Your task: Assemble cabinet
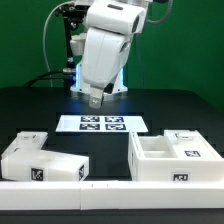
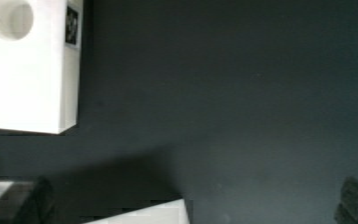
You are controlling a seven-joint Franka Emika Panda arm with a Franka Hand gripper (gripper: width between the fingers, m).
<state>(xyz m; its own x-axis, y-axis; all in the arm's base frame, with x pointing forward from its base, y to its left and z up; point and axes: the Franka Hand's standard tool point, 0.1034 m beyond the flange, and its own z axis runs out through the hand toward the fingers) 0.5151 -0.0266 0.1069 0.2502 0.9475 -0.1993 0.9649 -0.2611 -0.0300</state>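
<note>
The cabinet box (image 1: 172, 158), white with inner compartments and small tags, lies at the exterior view's right near the front. Matching white panels and blocks (image 1: 40, 160) with tags lie at the exterior view's left front. My gripper (image 1: 95, 99) hangs in the air above the far edge of the marker board (image 1: 100, 123), apart from all parts. In the wrist view the two fingers (image 2: 16, 200) stand far apart with nothing between them, so the gripper (image 2: 190, 205) is open and empty. A white cabinet part (image 2: 25, 70) with a tag on its edge shows over the dark table.
A long white rail (image 1: 110, 190) runs along the table's front edge below the parts. The robot base (image 1: 95, 75) with its blue light stands behind the marker board. A white corner (image 2: 149, 213) shows between the fingers; I cannot tell which thing it belongs to.
</note>
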